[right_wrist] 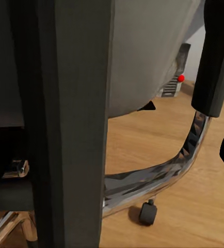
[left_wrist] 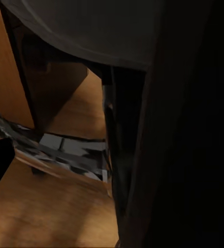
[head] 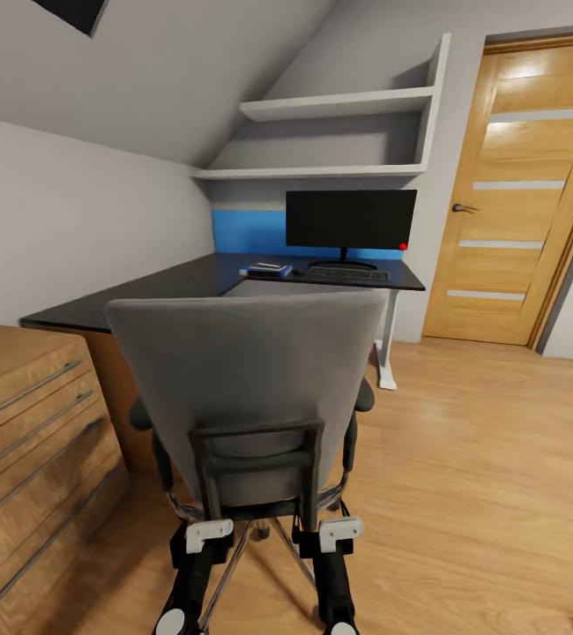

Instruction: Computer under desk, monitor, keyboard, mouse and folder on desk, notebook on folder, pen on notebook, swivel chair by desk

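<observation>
Desk (head: pixel 189 280): dark L-shaped top at the far left of the room, one wing running back toward you to just behind the wooden drawer unit (head: pixel 31 423) at near left. You have little gap between that unit and the chair, so a push that drifts left may jam the chair base against it.

Swivel chair (head: pixel 251 388): directly in front of you, backrest toward the camera, between you and the desk, not yet tucked in. Both arms reach to the dark frame at the bottom of the backrest. It rolls and swivels; uneven force from the two arms will likely spin it rather than move it straight, and a hard shove could drive it into the desk edge and shake what sits there.

Monitor (head: pixel 350 219): upright on the far desk wing, keyboard (head: pixel 346 274) just in front of it.

Blue stack (head: pixel 266 270): left of the keyboard on the desk, probably folder and notebook; too small to confirm, and you cannot make out pen or mouse.

Left gripper (head: pixel 209 534) and right gripper (head: pixel 339 532): close against the chair frame. Fingers are hidden behind the frame and the left wrist view is dark, so you cannot tell whether they are apart or clamped. If they are not gripping, the chair may slip away.

Caster (right_wrist: pixel 147 213): sits on the wood floor; it may roll sideways.
</observation>
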Motion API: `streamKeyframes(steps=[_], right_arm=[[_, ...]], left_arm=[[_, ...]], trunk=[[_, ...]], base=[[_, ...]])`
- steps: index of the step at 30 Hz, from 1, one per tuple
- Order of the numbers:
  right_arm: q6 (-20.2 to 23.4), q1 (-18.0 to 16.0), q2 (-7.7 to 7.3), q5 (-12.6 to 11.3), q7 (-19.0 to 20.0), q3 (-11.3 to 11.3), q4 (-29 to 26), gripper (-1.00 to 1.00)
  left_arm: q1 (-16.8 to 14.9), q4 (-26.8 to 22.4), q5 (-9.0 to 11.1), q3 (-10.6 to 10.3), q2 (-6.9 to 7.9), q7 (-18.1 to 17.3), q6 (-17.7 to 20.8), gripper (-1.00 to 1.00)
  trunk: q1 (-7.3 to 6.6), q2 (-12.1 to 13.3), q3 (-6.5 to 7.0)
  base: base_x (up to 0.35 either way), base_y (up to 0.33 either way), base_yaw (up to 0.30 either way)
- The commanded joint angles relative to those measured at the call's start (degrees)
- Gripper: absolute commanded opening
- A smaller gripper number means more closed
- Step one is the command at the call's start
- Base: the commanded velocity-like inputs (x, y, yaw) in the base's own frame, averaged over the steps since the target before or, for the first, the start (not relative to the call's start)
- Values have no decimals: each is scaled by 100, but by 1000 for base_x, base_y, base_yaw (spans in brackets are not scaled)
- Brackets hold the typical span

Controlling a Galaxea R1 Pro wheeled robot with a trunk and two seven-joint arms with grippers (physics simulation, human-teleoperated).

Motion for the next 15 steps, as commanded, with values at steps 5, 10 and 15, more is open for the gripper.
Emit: streamKeyframes(steps=[5, 10, 15], right_arm=[[-54, -10, 0, -94, -48, 12, 15, 100], [-54, -10, 0, -94, -48, 13, 14, 100], [-54, -9, 0, -94, -48, 13, 18, 100]], left_arm=[[-6, 2, 62, -30, 6, 31, -27, 100], [-6, 2, 62, -30, 6, 31, -29, 100], [-6, 2, 62, -30, 6, 31, -31, 100]], trunk=[[-1, -2, -5], [-1, -2, -5], [-1, -2, -5]], base=[[1, -236, 0], [0, -197, 0], [0, -51, 0]])
